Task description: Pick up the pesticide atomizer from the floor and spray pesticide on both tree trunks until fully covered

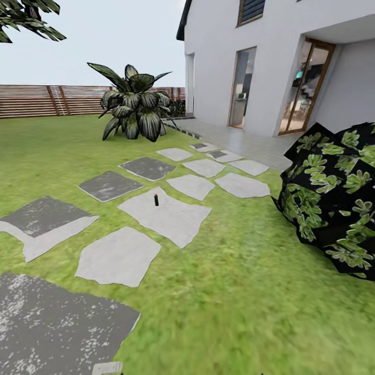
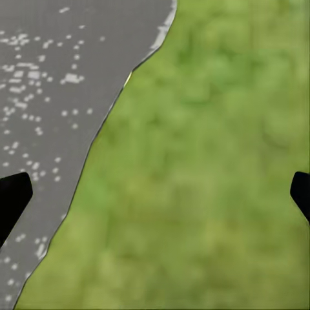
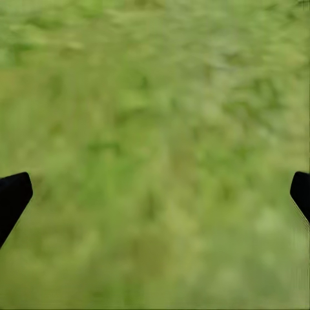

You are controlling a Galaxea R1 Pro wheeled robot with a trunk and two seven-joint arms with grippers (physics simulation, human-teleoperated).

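**Spray bottle not yet picked up, trees unsprayed**

The garden spreads ahead in the head view: a green lawn, a brown slatted fence along the far edge at about ten o'clock, and a white house with glass doors at one o'clock. A path of grey paving stones runs from the near left up toward the house. A round dark bush with pale green leaves sits at two o'clock, and a broad-leaved striped plant stands at eleven o'clock by the fence. Only a fringe of tree leaves shows in the top left corner; no trunk is in sight from here.

The spray bottle stands upright on a light stone near the middle of the path, at roughly twelve o'clock from the robot and well apart from both arms. It is small and dark with a reddish band near the top.

As a judgement, the task is at its very start: the bottle is on the floor untouched, nothing is held, and no white specks of spray appear anywhere. Reaching the bottle, grasping it, and covering both trunks all remain.

The left gripper hangs over the edge where a dark stone meets grass, its dark fingertips spread wide with nothing between them. The right gripper is likewise spread apart over bare grass.

No brand, label or writing can be read on anything.
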